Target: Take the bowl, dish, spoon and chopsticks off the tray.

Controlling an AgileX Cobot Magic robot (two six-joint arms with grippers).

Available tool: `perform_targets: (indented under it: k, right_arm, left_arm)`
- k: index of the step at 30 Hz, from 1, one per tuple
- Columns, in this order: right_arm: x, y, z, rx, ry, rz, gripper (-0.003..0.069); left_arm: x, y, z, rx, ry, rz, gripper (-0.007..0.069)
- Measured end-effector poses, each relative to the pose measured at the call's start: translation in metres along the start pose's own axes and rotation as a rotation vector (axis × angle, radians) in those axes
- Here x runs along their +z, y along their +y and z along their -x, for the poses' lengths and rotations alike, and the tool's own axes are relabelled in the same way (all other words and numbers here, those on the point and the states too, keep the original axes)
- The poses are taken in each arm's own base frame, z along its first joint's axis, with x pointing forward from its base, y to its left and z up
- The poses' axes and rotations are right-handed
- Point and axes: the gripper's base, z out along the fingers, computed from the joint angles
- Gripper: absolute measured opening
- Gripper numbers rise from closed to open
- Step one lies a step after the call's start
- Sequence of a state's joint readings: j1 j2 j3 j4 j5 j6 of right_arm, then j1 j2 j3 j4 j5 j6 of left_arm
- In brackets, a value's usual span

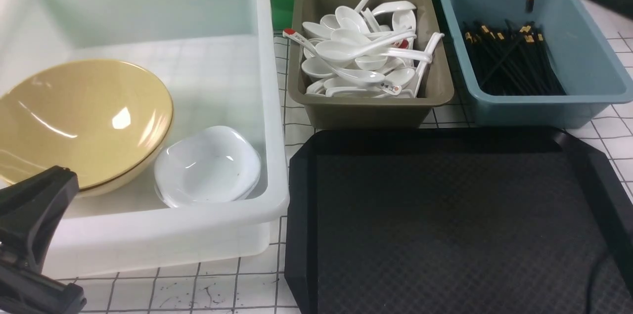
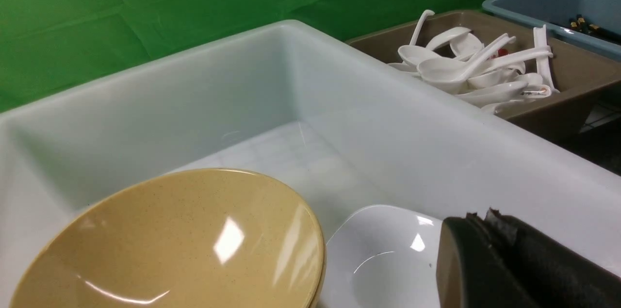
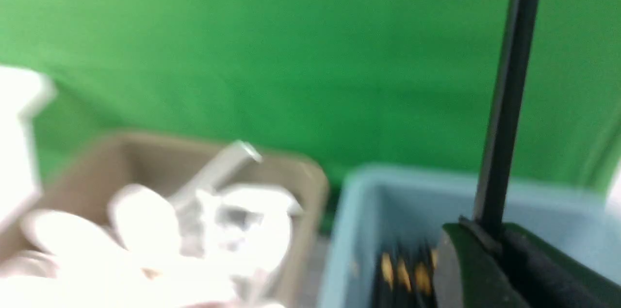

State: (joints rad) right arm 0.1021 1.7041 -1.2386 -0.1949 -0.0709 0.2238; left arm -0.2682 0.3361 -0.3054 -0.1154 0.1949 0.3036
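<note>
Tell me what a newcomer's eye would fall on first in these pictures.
The big yellow bowl leans in the white tub at the left, the white dish beside it. The black tray in front lies bare, and the right gripper holds a chopstick above the blue tub.

To my left, the bowl (image 1: 81,121) and the dish (image 1: 207,165) lie side by side in the big tub (image 1: 148,235). Right of it lies the tray (image 1: 445,225); behind that, the spoon tub (image 1: 366,111), then rightward the chopstick tub (image 1: 544,111).
</note>
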Motion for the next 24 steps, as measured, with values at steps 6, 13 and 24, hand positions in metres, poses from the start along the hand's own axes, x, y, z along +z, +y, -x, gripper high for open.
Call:
perform_targets:
  k: [6,13,24]
  right_arm:
    - [0.047,-0.014,-0.044,0.041,0.356,-0.092,0.0193]
    - [-0.01,0.003,0.005,-0.045,0.273,-0.058,0.0168]
    - [-0.187,0.037,0.012,-0.183,-0.099,0.112,0.0035]
  left_arm:
    - [0.0,-0.001,-0.003,0.0,0.037,-0.012,-0.0013]
    - [0.0,-0.002,-0.006,0.0,0.067,-0.021,-0.0013]
    - [0.0,-0.002,-0.006,0.0,0.071,-0.022,-0.0013]
